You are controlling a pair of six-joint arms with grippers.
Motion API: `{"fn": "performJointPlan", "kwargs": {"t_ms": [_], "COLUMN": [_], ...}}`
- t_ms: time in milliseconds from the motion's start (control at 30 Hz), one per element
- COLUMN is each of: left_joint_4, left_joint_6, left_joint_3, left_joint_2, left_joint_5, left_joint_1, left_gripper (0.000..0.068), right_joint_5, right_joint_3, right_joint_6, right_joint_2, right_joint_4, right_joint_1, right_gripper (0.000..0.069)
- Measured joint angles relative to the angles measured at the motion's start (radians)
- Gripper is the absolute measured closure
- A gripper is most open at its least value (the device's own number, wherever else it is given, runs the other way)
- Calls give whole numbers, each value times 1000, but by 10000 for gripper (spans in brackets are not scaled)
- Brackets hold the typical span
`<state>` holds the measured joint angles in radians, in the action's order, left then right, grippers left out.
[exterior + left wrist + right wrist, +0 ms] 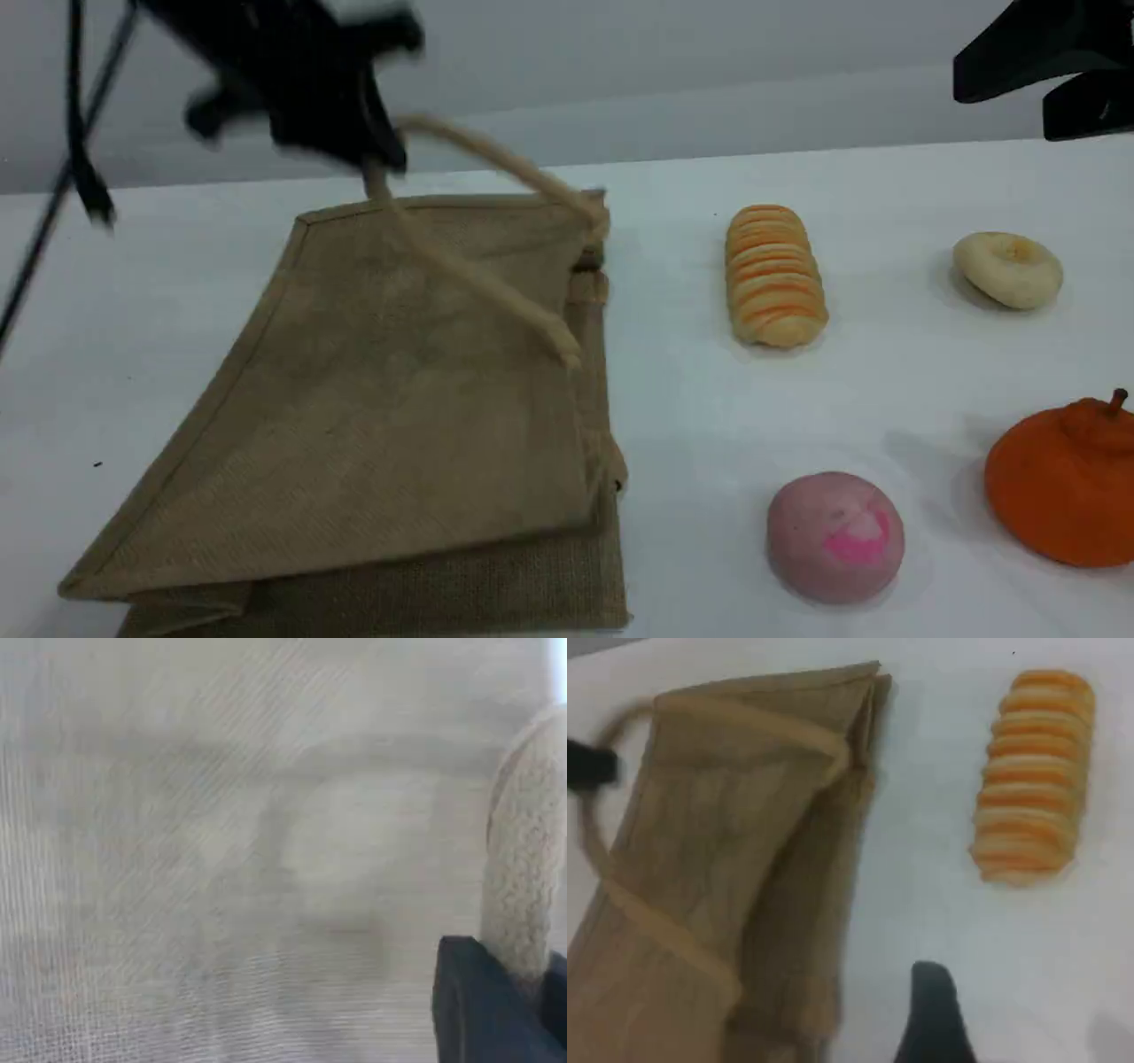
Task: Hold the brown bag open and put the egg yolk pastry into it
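Observation:
The brown bag [381,399] lies on the white table at the left, its mouth facing right, and also shows in the right wrist view [726,877]. My left gripper [376,168], blurred, is shut on one beige handle [496,159] and holds it above the bag's far edge, with the upper side raised. In the left wrist view the handle [523,895] runs into the gripper [523,992], and bag fabric [221,859] fills the rest. The egg yolk pastry [1008,268] sits at the far right. My right gripper [1005,106] hangs open above it, empty.
An orange-striped oblong loaf [775,275] lies between the bag and the pastry, seen too in the right wrist view [1032,775]. A pink dome bun [834,536] sits front centre-right. An orange persimmon-like fruit [1067,483] is at the right edge.

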<state>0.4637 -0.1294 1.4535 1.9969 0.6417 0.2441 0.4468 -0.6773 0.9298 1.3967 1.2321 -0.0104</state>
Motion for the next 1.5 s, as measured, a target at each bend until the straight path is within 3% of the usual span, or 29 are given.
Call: {"fn": "performJointPlan", "kwargs": {"t_ms": [167,433,700,933,1100,1333,1500], "left_joint_4": [-53,-54,-45,-42,-36,58,91], "left_joint_6": [0,-79,-212,-268,-330,-414,-415], "left_joint_3": [149,394,456,456,456,455,455], "left_joint_2": [-116,-160,-160,-160,-160,-161,-161], "left_joint_5": [174,405,578,581,581,580,580], "left_joint_1": [0,0,0,0,0,0,0], "left_gripper": [595,595,595,595,595,595,595], "right_joint_5": [-34,-152,-285,-405,-410,-447,-506], "right_joint_3": [0,0,0,-68,-174,-293,-314], "right_joint_6": [33,34,35,35,52,75,103], "right_joint_2": [0,0,60,207,347,518,595], "right_joint_4": [0,4,6,6,0,-6,-6], "right_joint_1": [0,0,0,0,0,0,0], "right_gripper": [254,254,255,255,255,255,255]}}
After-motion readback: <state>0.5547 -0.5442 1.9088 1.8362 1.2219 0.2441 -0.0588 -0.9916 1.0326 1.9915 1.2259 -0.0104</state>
